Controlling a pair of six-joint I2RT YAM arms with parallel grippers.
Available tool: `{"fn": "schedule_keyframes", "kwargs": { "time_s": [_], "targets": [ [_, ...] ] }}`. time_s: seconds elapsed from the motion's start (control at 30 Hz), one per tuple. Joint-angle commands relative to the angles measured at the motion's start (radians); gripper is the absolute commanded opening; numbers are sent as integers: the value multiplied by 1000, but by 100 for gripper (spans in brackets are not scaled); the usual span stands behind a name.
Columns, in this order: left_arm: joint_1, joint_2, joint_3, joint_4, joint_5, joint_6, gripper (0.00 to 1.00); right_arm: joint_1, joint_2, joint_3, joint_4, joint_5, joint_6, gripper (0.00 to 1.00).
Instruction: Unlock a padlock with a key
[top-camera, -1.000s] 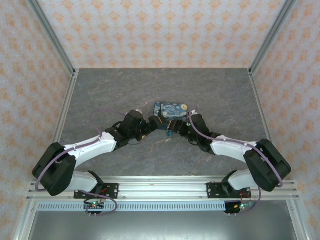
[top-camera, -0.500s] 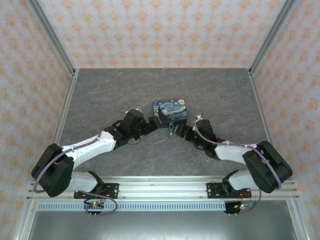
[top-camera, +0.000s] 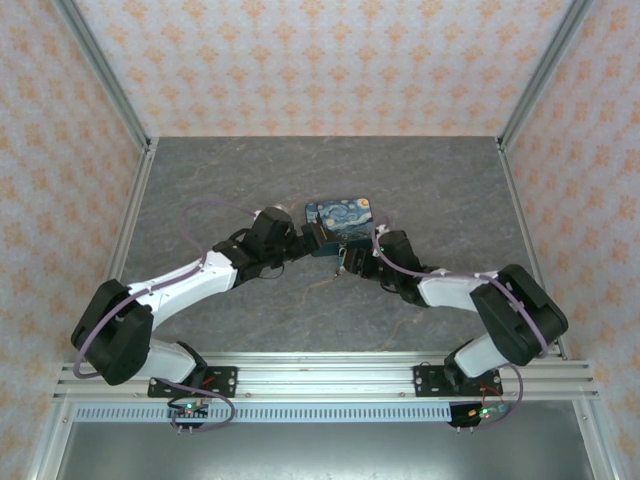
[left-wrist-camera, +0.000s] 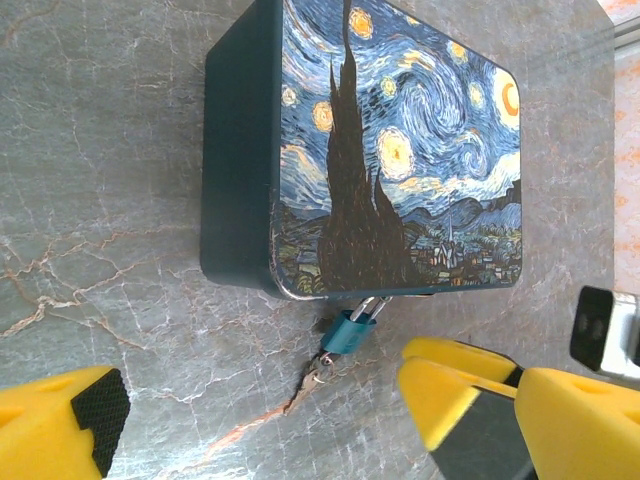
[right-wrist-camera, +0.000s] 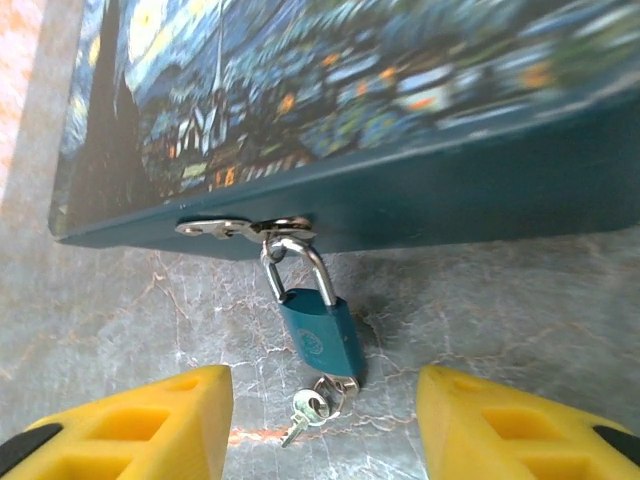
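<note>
Just ahead of right claw (right-wrist-camera: 322, 398), padlock (right-wrist-camera: 322, 335)

The right hand (right-wrist-camera: 322, 415) has stayed by the near edge of the starry-night box (left-wrist-camera: 400, 150), jaws narrowing either side of the teal padlock (right-wrist-camera: 320, 335) hanging there, while the left hand (left-wrist-camera: 265, 400) has edged closer to the box.

Left arm (top-camera: 180, 285) and right arm (top-camera: 452, 290) are reaching forward, converging. Left end effector (left-wrist-camera: 265, 410) is holding jaws fully spread, right end effector (right-wrist-camera: 325, 400) partly spread.
</note>
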Motion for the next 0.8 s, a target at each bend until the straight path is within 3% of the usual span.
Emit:
{"fn": "schedule_keyframes", "kwargs": {
  "time_s": [0.0, 0.53, 0.77],
  "targets": [
    [9, 0, -6, -8, -34, -4, 100, 33, 55, 50, -68, 29, -68, 50],
    [10, 7, -18, 21, -18, -22, 100, 85, 153, 112, -152, 228, -74, 43],
    [9, 15, -17, 28, -9, -27, 100, 85, 202, 152, -145, 237, -65, 38]
  ]
}}
